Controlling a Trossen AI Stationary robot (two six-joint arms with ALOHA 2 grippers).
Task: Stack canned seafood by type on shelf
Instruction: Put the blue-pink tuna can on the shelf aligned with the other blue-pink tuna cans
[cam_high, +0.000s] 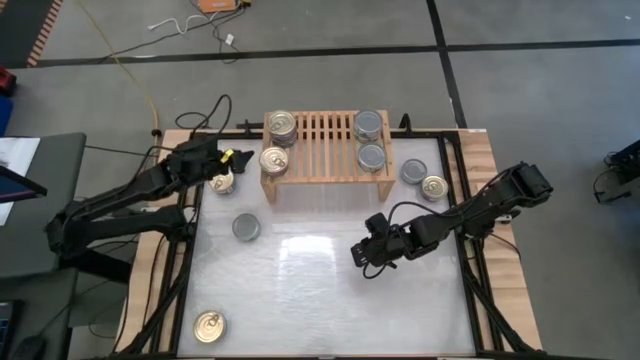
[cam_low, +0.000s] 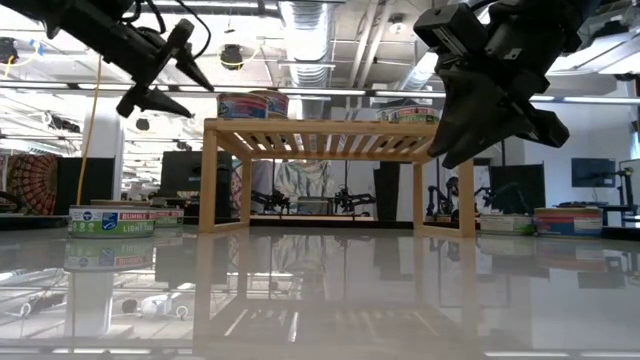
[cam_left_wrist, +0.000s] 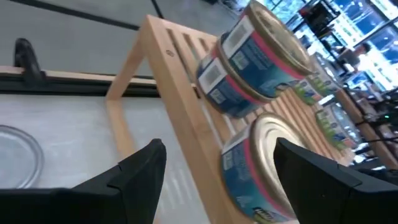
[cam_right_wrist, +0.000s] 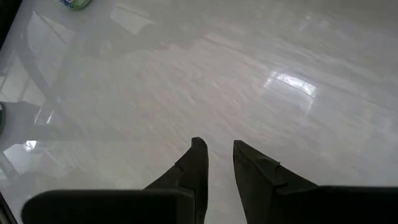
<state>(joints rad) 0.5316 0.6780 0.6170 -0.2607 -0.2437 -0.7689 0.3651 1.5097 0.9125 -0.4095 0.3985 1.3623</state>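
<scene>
The light-wood shelf (cam_high: 325, 150) stands at the table's far middle. On its left end sit gold-topped tins: a stack of two (cam_high: 281, 127) and a single one (cam_high: 274, 160), also seen in the left wrist view (cam_left_wrist: 264, 168). Silver-topped tins (cam_high: 368, 125) (cam_high: 371, 157) sit on its right end. My left gripper (cam_high: 224, 162) hangs open just left of the shelf's left end and holds nothing (cam_left_wrist: 221, 168). My right gripper (cam_high: 368, 252) hovers over bare table in front of the shelf; a narrow gap shows between its fingers (cam_right_wrist: 217, 163), which hold nothing.
Loose tins lie on the table. A gold one (cam_high: 223, 183) lies below my left gripper, a silver one (cam_high: 246, 227) at the left middle and a gold one (cam_high: 209, 326) at the near left. A silver (cam_high: 413, 171) and a gold (cam_high: 434, 187) lie right of the shelf.
</scene>
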